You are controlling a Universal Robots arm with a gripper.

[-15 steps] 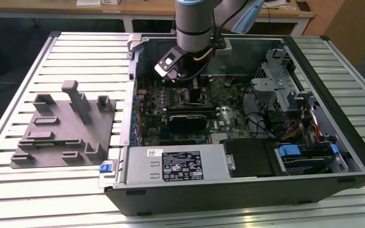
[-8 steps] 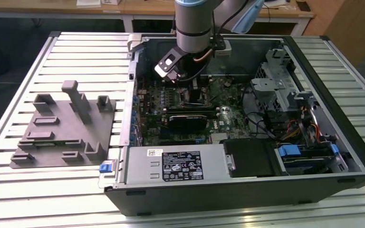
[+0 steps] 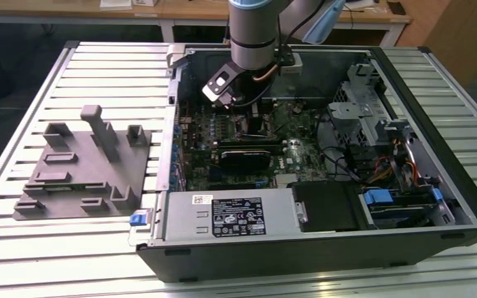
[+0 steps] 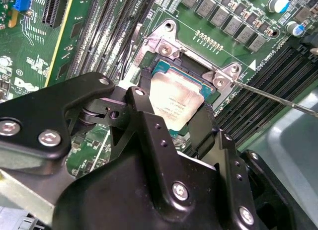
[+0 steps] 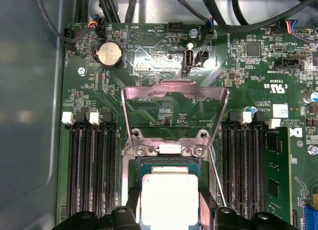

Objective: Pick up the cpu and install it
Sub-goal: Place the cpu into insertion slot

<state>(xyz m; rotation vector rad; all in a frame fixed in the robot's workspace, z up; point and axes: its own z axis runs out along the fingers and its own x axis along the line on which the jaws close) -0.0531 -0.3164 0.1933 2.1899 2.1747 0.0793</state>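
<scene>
In the exterior view, the gripper (image 3: 247, 105) hangs in the upper middle of the frame, inside the open computer case (image 3: 437, 155). A grey fixture (image 3: 72, 174) stands at the exterior view's left on the slatted table (image 3: 56, 261).

In both wrist views, the cpu (image 4: 179, 98) (image 5: 169, 197) is a flat square chip. Its top is pale, silvery and matte, with faint print and rounded corners, and a thin green border runs around it. It sits in the socket on the green motherboard (image 5: 164, 66), just beside the hinge of the raised load plate (image 5: 174, 91). I cannot tell whether it is fully seated.

The black gripper (image 4: 174, 108) (image 5: 169, 210) is clamped on the cpu, one finger against each opposite edge. A thin metal lever (image 4: 278, 98) runs beside the socket. Black memory slots (image 5: 89, 165) lie on both sides of it.
</scene>
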